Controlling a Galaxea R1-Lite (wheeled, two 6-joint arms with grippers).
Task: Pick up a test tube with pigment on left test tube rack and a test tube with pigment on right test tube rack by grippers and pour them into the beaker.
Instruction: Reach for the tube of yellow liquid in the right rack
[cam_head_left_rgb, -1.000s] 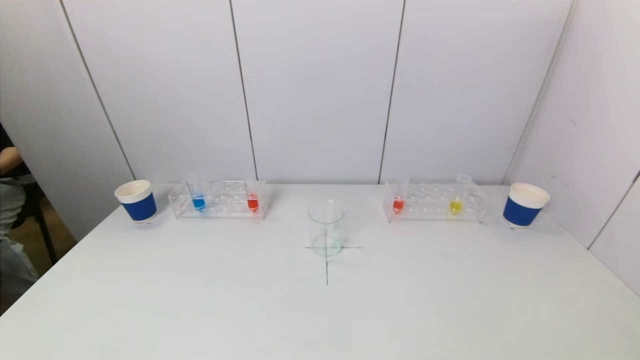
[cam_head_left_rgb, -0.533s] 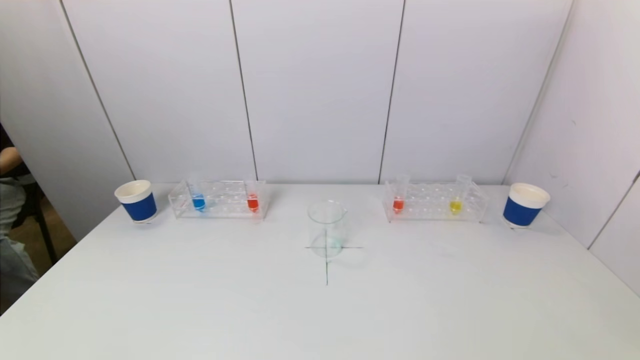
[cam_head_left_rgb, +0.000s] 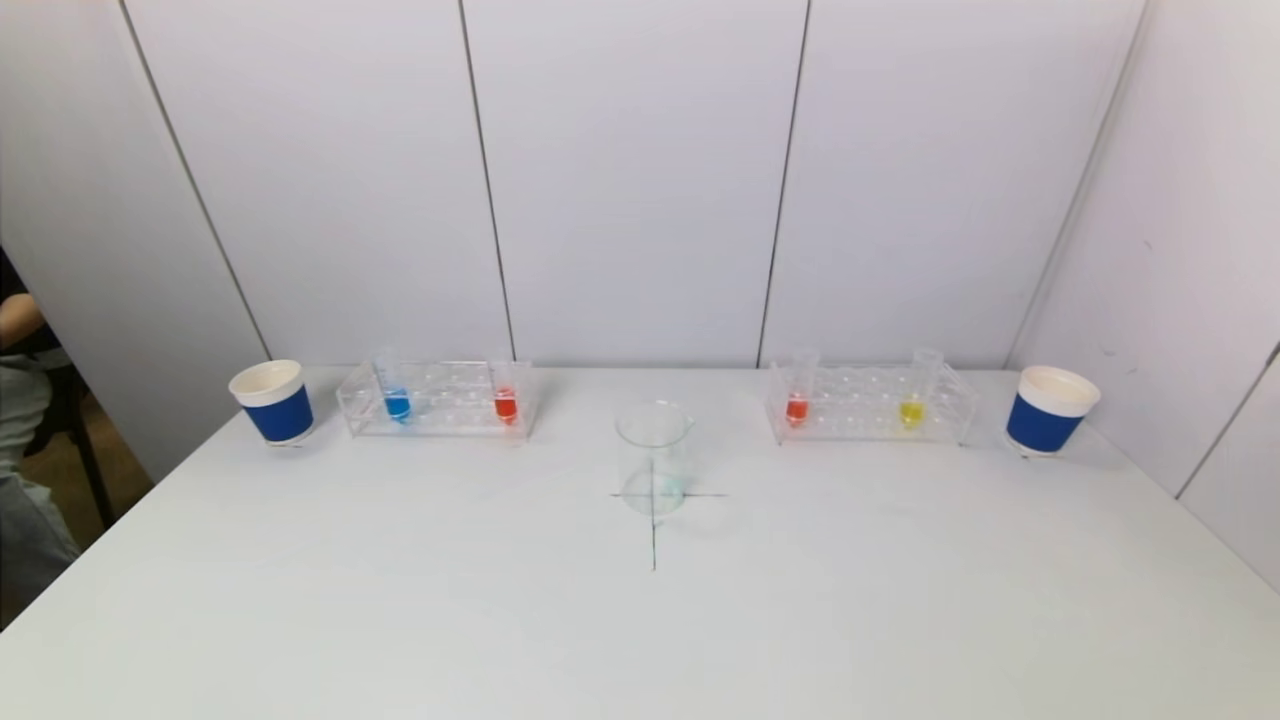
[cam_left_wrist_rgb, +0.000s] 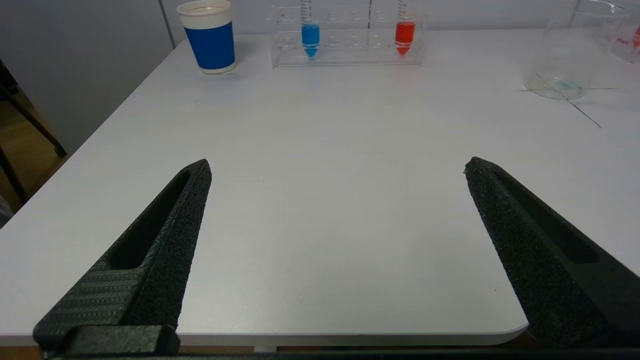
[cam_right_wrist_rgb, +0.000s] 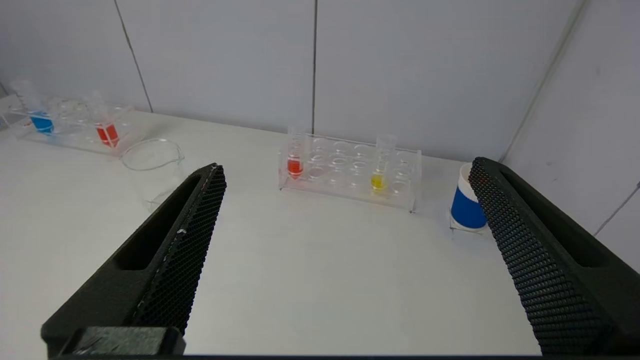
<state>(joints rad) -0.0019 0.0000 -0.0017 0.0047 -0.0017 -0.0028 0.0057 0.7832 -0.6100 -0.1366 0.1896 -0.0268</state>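
Observation:
A clear beaker (cam_head_left_rgb: 653, 456) stands on a cross mark at the table's middle. The left rack (cam_head_left_rgb: 437, 400) holds a blue tube (cam_head_left_rgb: 397, 404) and a red tube (cam_head_left_rgb: 506, 404). The right rack (cam_head_left_rgb: 870, 403) holds a red tube (cam_head_left_rgb: 796, 408) and a yellow tube (cam_head_left_rgb: 911, 411). Neither arm shows in the head view. My left gripper (cam_left_wrist_rgb: 337, 167) is open and empty over the near table edge, far from the left rack (cam_left_wrist_rgb: 345, 37). My right gripper (cam_right_wrist_rgb: 347, 167) is open and empty, short of the right rack (cam_right_wrist_rgb: 350, 170).
A blue and white paper cup (cam_head_left_rgb: 273, 402) stands left of the left rack, another (cam_head_left_rgb: 1047, 409) right of the right rack. White wall panels close the back and right side. A seated person (cam_head_left_rgb: 20, 440) is at the far left edge.

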